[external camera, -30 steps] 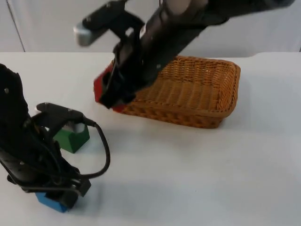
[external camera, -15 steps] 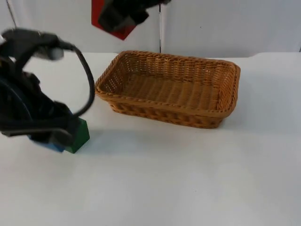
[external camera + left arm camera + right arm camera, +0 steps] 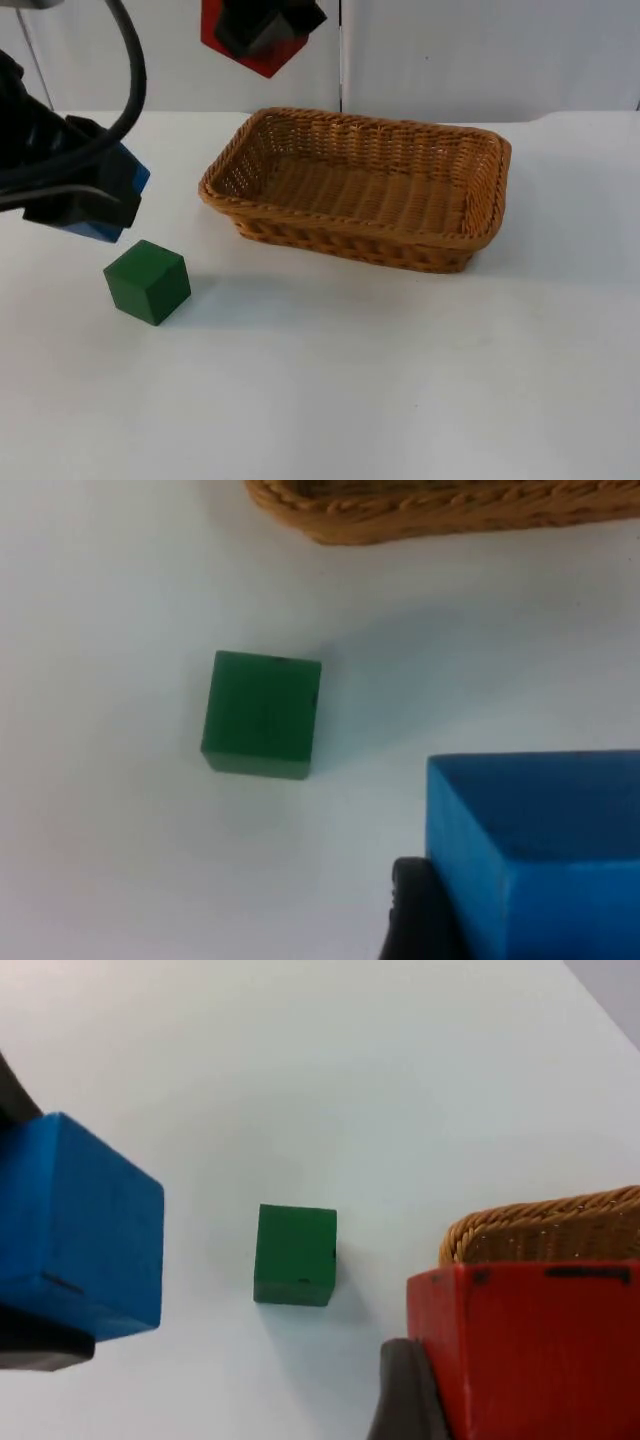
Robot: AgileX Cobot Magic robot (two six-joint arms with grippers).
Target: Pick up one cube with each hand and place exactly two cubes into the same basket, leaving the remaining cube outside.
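My left gripper (image 3: 88,200) is shut on a blue cube (image 3: 122,190), held in the air at the table's left, above and left of the green cube (image 3: 147,281). The blue cube (image 3: 540,850) looms close in the left wrist view, with the green cube (image 3: 262,715) on the table beneath. High at the back, my right gripper (image 3: 262,28) is shut on a red cube (image 3: 258,45), above the left end of the wicker basket (image 3: 480,215). In the right wrist view the red cube (image 3: 530,1345) hangs over the basket's corner (image 3: 545,1225), and the green cube (image 3: 295,1255) lies below, with the blue cube (image 3: 75,1230) held up at the left.
The basket stands empty at the table's middle back. A grey partition wall (image 3: 480,50) closes the far edge. White table top (image 3: 400,380) stretches in front of the basket and to its right.
Both arms rose. The left gripper lifted the blue cube off the table up and left, uncovering the green cube. The right gripper carried the red cube up from beside the basket.
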